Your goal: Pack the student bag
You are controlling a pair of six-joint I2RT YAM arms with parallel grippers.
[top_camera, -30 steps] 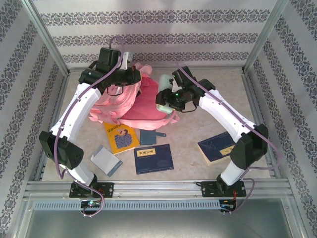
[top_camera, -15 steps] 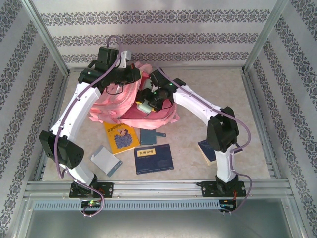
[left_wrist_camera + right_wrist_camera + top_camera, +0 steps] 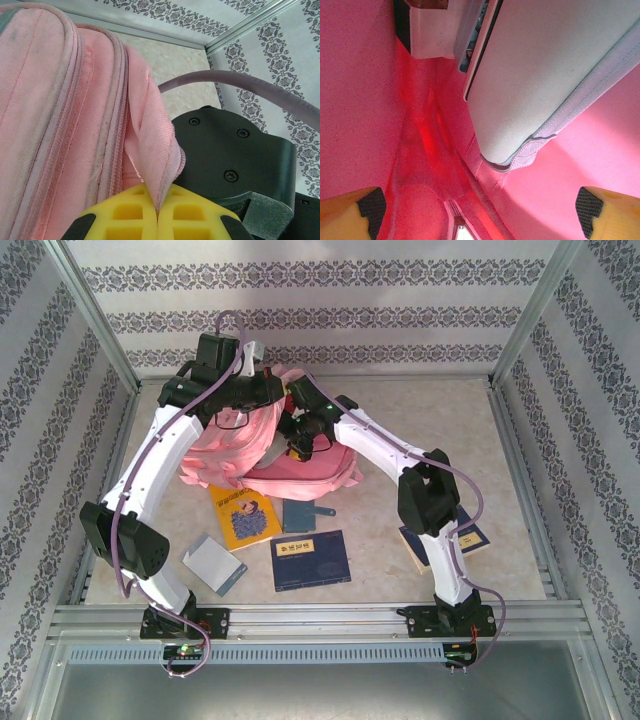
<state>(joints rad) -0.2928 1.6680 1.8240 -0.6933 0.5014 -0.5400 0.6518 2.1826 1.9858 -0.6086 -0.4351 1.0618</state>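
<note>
**One pouch in, books left to pack**

The student bag point(image 3: 300, 468) lies at the far middle of the worktop. The left claw point(image 3: 157, 220) is clamped on the edge of its opening. The right claw point(image 3: 479, 205), jaws wide apart, sits inside by a pale pouch point(image 3: 545, 85). A yellow book point(image 3: 243, 517), navy book point(image 3: 311, 560) and grey notebook point(image 3: 213, 562) wait outside.

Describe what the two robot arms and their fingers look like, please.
The left arm and right arm share a build: glossy white rounded link shells joined by chunky black joint housings, with loose lilac cables running along them. The left fingers are yellow blocks with square recesses. The right fingers are yellow too, tipped with black textured pads.
</note>
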